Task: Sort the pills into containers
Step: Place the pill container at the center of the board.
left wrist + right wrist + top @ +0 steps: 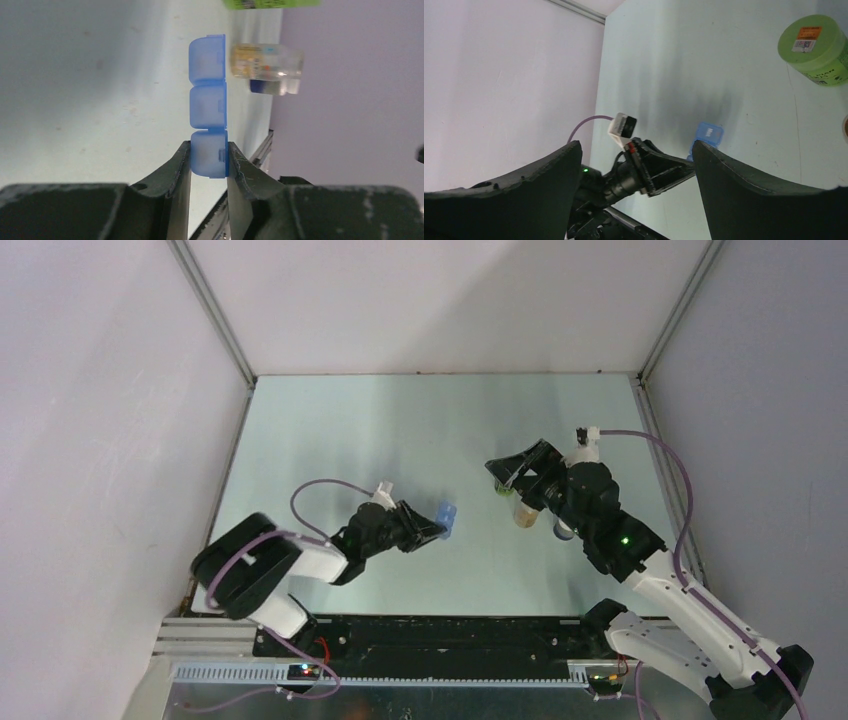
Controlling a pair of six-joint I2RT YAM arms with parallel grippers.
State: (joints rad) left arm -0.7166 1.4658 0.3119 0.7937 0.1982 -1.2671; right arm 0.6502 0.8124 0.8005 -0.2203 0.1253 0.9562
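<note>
Blue pillbox [207,102], lids looking shut, is low over the table [400,420] between the arms, its near cell pinched by the left gripper [208,148]. The right gripper [636,145] hangs spread wide and empty (green jar [814,50] nearby). Setup stage, I'd say: next, a lid needs opening.

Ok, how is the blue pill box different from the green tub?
The blue pill box is a row of three square cups; the green tub is one round pot. The left hand pinches the blue pill box; the green tub stands free on the table. Both look closed.
</note>
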